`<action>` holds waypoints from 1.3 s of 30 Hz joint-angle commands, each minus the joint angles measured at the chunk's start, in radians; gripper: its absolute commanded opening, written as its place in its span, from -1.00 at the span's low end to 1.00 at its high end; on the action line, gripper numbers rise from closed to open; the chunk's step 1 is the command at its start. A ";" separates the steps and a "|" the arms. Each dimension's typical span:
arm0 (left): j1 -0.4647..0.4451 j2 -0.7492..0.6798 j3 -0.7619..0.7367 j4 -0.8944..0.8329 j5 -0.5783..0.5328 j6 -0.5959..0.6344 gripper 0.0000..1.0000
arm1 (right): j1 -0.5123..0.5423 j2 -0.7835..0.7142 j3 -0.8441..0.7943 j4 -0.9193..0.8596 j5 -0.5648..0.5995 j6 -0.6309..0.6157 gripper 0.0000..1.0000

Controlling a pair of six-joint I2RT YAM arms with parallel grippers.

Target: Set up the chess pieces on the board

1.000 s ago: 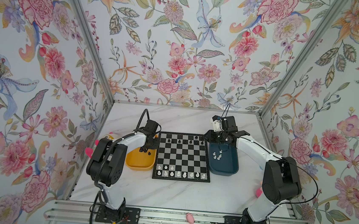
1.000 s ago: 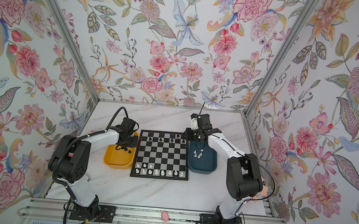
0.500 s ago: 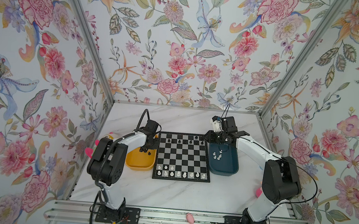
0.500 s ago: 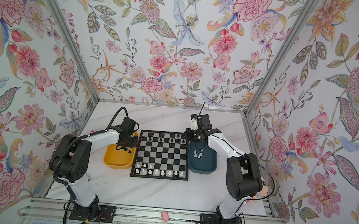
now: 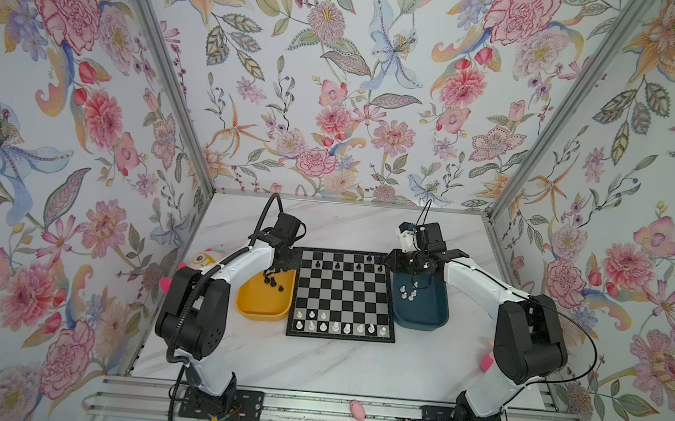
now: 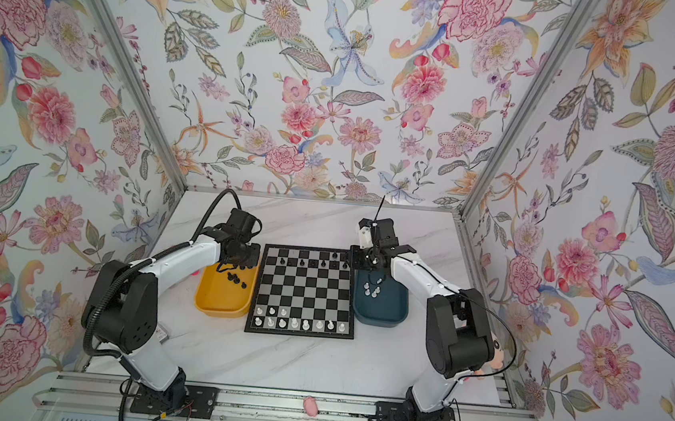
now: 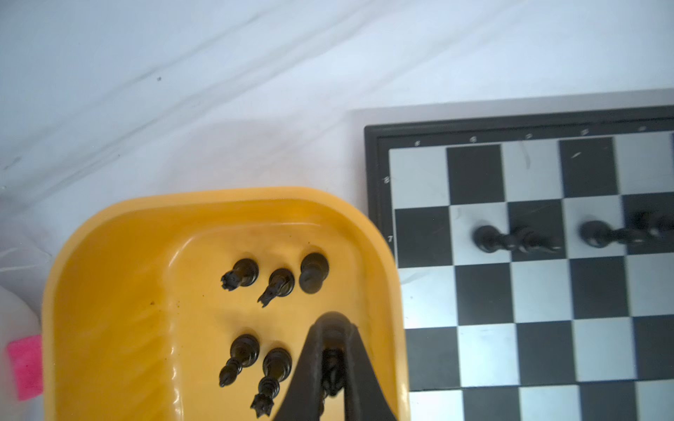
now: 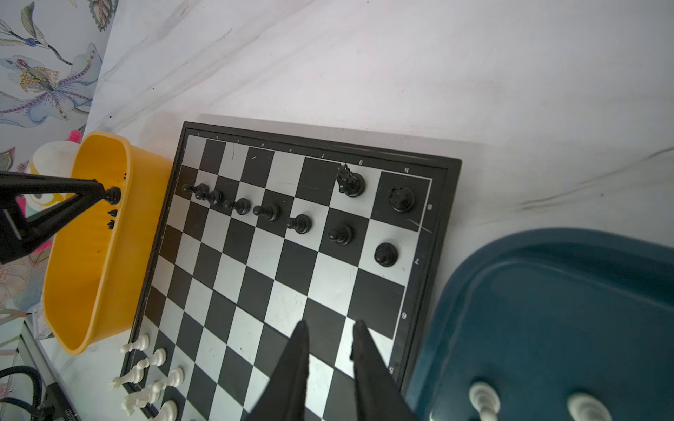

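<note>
**Chess set-up: a bit past halfway**

The board [image 5: 343, 299] lies flat on the worktop [image 5: 334, 365]. It sits between the yellow tray [image 5: 260, 309] and the blue tray [image 5: 422, 315].

The left end effector [image 7: 332, 330] is up over the yellow tray. It is closed tight on one black piece [image 8: 113, 195]. The right end effector [image 8: 330, 328] hangs over the side of the board next to the blue tray. Its two fingers stand a little apart and hold nothing.

What is done: on the near side, the white back row [image 5: 335, 326] looks full. Three white pawns [image 5: 312, 313] stand in front of it. On the far side, the black pawns [image 8: 301, 223] fill almost a whole row. A black knight [image 8: 350, 182] and a black rook [image 8: 401, 198] stand in the corner behind them.

What is left: six loose black pieces [image 7: 242, 273] sit in the yellow tray. A few loose white pieces [image 5: 408, 293] wait in the blue tray. Most of the black back row is bare. Most of the white pawn row is bare too.

I think the job is a bit past the middle. My guess is that the held piece goes next onto a bare square on the far side.
</note>
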 commanded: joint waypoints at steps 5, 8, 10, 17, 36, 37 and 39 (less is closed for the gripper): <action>-0.092 0.096 0.266 -0.093 -0.023 0.059 -0.95 | -0.015 -0.088 -0.037 0.013 0.006 -0.001 -0.52; -0.130 0.177 0.375 -0.117 -0.014 0.081 -0.94 | -0.025 -0.110 -0.052 0.016 0.009 -0.001 -0.52; -0.152 0.235 0.451 -0.135 -0.001 0.093 -0.95 | -0.033 -0.123 -0.063 0.015 0.010 -0.003 -0.52; -0.220 0.422 0.681 -0.192 0.038 0.124 -0.95 | -0.070 -0.185 -0.112 0.016 0.022 -0.002 -0.52; -0.294 0.677 0.944 -0.280 0.113 0.146 -0.96 | -0.135 -0.252 -0.199 0.015 0.030 0.001 -0.52; -0.296 0.681 0.945 -0.278 0.118 0.146 -0.96 | -0.137 -0.251 -0.202 0.016 0.031 0.000 -0.51; -0.298 0.688 0.944 -0.278 0.125 0.142 -0.97 | -0.137 -0.247 -0.203 0.018 0.028 0.002 -0.52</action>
